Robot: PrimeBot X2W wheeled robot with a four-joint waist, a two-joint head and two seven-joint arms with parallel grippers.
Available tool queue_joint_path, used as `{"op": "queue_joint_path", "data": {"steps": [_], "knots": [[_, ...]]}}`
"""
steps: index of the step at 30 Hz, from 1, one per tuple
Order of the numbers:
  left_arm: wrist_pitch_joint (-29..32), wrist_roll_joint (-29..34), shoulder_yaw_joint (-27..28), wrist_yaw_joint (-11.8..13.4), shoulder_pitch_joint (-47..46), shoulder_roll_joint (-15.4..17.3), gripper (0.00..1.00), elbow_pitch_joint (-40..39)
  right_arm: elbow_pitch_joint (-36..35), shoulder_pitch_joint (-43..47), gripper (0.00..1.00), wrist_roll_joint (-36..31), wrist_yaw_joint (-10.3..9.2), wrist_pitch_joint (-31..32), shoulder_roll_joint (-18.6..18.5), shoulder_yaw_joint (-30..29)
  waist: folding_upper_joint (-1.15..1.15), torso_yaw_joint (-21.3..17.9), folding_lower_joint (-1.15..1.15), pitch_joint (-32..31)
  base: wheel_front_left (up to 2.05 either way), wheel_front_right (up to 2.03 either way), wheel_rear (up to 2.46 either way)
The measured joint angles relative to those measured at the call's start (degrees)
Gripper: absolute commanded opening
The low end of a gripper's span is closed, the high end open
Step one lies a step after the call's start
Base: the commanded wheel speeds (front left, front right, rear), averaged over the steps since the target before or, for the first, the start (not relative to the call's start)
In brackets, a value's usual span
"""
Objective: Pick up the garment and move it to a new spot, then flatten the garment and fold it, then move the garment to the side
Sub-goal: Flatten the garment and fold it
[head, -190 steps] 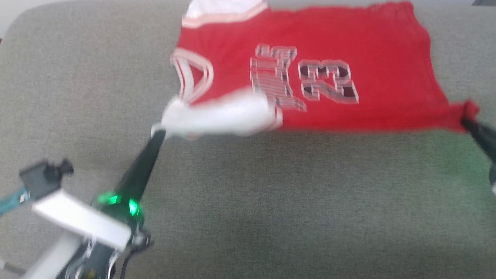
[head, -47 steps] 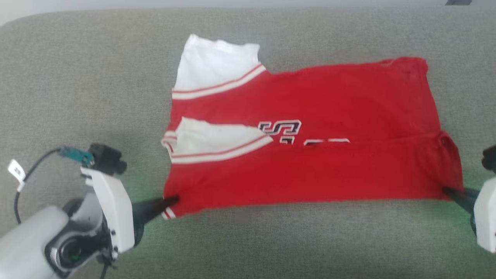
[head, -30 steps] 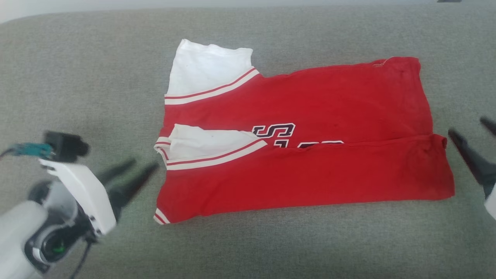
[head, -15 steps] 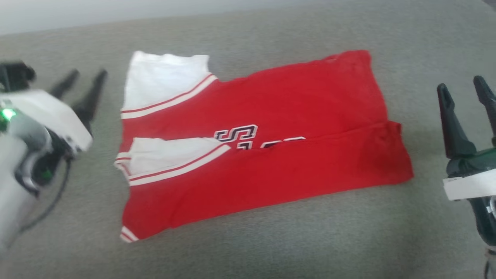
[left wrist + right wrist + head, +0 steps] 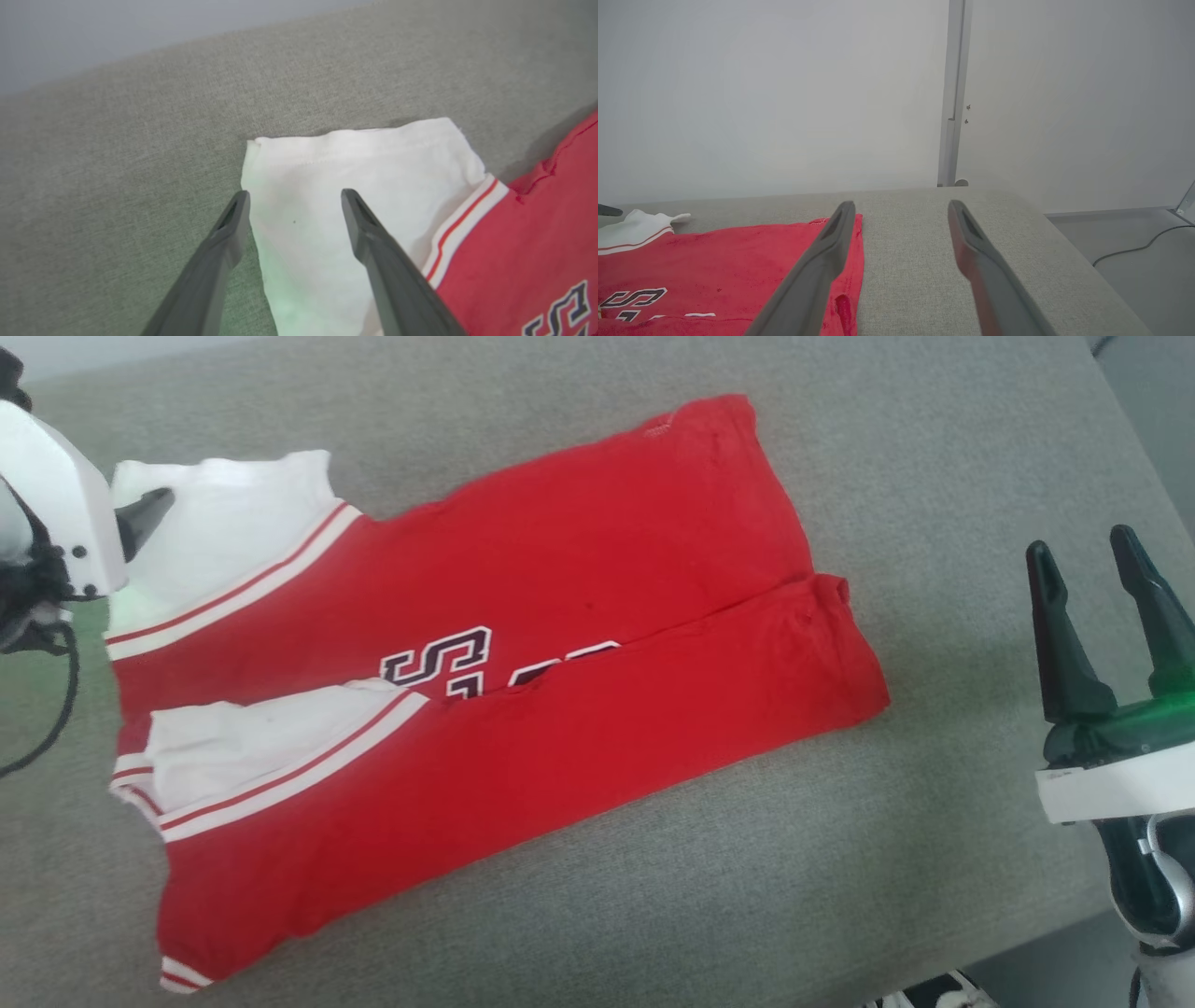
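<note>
Only legible mark: black, white-outlined block letter "S" (image 5: 436, 656) on the red cloth garment with white panels and striped trim (image 5: 579, 551), left of centre; characters to its right are cut off under the garment's near fold, unreadable.

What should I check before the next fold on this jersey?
1. Left claw open: ok, jaws spread above the far white panel.
2. Left claw touching the cloth: cannot tell.
3. Right claw open and clear of the garment: ok.
4. Near edge folded over the lettering: ok, partly covering it.
5. Right-hand ends even: not ok, the folded layer juts past the one beneath.
</note>
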Motion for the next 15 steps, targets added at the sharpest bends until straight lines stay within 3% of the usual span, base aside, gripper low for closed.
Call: {"op": "queue_joint_path", "data": {"steps": [4,15], "knots": [[6.7,1.0,-2.1,-0.5,-3.5,0.8,1.0,3.3,-0.1,-0.8,1.0,0.3,0.0,-0.2,-0.4,1.6,0.0,-1.2,0.0,1.5,0.0,0.0,0.0],[15.1,1.5,-3.9,-1.5,-8.4,0.6,1.0,7.3,-0.3,-5.0,1.0,0.3,0.0,2.0,-3.4,4.3,0.0,-2.7,0.0,5.1,0.0,0.0,0.0]]}}
